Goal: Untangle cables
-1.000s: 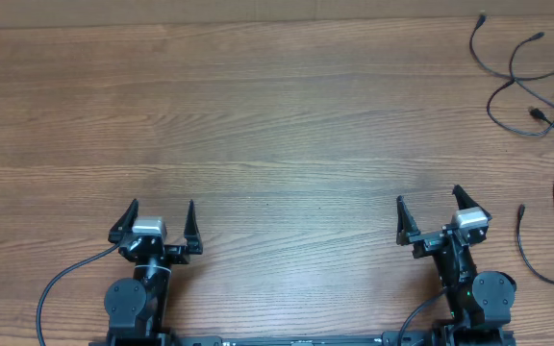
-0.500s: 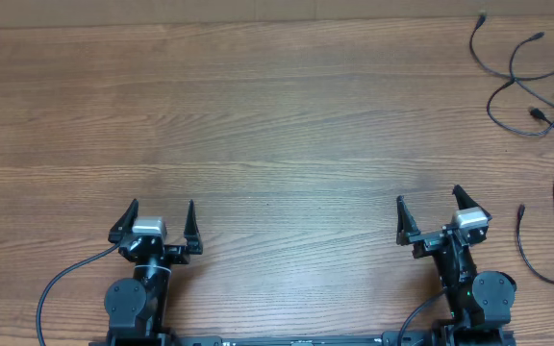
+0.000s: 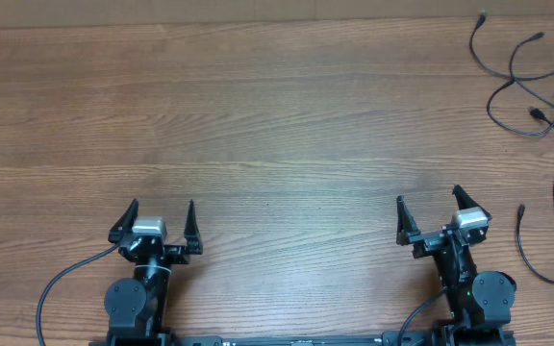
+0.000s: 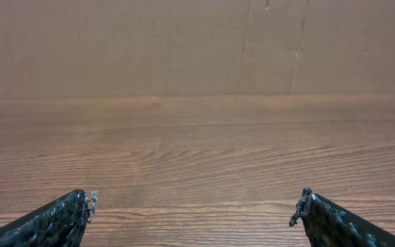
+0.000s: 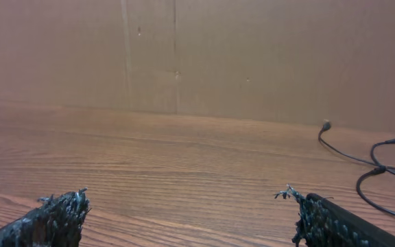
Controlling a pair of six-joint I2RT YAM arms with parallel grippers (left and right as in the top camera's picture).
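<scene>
Looking from overhead, the left gripper (image 3: 161, 207) and right gripper (image 3: 429, 197) sit with jaws spread wide, holding nothing, over the brown wood-grain table (image 3: 277, 115). The thin black flexible cables (image 3: 537, 113) lie well ahead and to the right of the right jaws. In the left wrist view, table wood shows between the parted jaws. In the right wrist view, the cables lie ahead-right of the open jaws, near a tan cardboard wall (image 5: 252, 55).

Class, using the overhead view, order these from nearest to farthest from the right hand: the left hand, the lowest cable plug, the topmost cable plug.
1. The lowest cable plug, just right of the right hand.
2. The topmost cable plug, far right corner.
3. The left hand, far over on the left side.
</scene>
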